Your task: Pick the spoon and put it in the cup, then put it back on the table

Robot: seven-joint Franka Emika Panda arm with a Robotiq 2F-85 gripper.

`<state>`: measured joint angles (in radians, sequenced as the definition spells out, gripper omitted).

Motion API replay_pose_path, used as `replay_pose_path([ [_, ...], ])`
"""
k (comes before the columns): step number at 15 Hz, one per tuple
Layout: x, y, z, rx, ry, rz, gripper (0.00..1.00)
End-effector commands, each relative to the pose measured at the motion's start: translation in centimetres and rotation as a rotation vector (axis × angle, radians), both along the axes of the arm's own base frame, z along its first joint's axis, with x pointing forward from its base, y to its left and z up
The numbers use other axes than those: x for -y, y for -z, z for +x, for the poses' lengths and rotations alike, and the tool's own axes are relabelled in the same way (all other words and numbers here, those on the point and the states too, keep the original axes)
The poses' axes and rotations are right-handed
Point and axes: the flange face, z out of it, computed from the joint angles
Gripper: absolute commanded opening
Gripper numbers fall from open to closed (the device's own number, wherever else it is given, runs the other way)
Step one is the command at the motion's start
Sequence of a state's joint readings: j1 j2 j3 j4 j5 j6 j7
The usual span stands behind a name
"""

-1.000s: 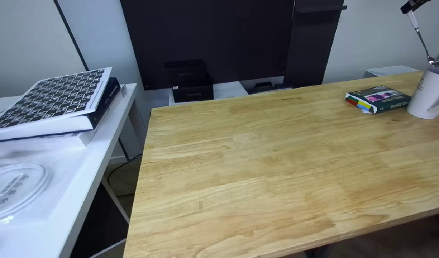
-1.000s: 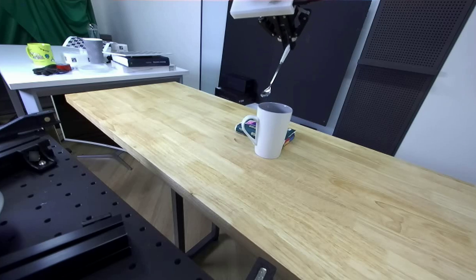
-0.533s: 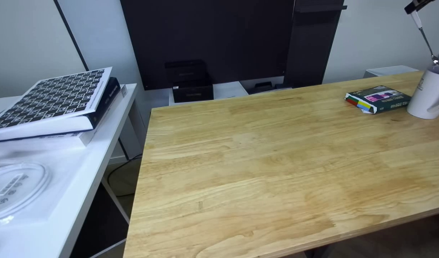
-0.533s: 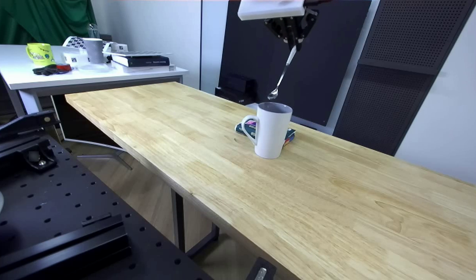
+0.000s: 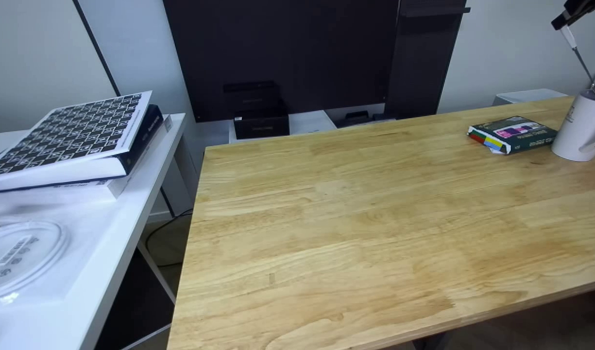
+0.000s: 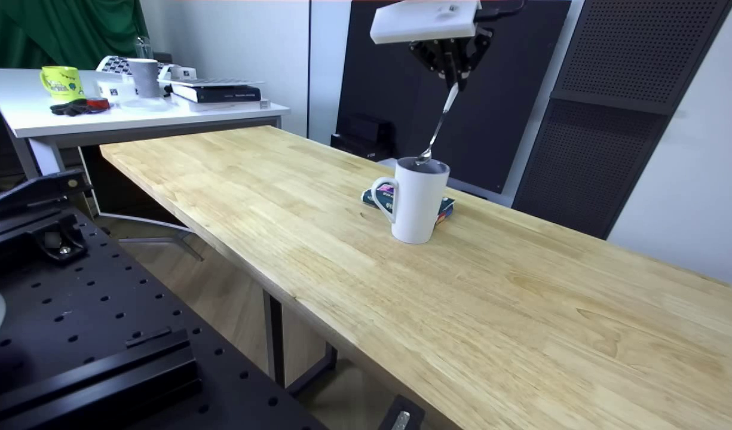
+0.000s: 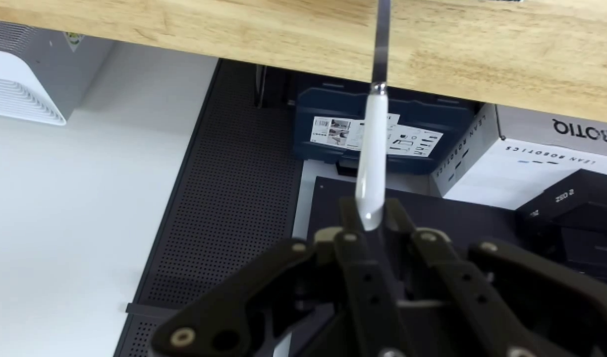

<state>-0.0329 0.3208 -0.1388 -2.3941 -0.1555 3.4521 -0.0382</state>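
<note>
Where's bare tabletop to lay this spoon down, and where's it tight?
The wooden table has a broad bare patch between the white mug and the end facing the white desk. Another stretches past the mug, away from that desk. Crowded around the mug: the dark green box sits close beside it, and the hand holds the spoon bowl-down at the mug's mouth.

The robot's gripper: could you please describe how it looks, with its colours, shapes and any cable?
The gripper is very dark, with jointed link bars, round pale pivot heads and slim jaws. In an exterior view, a white, block-shaped housing shows just above it, with a thin dark cable at one end. I can make out no lettering on these parts.
</note>
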Motion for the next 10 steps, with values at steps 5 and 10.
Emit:
replay_pose_path([
  [5,1.0,1.8,-0.4,-0.032,0.012,-0.007,0.04],
  [10,1.1,2.7,-0.9,-0.052,0.023,-0.006,0.04],
])
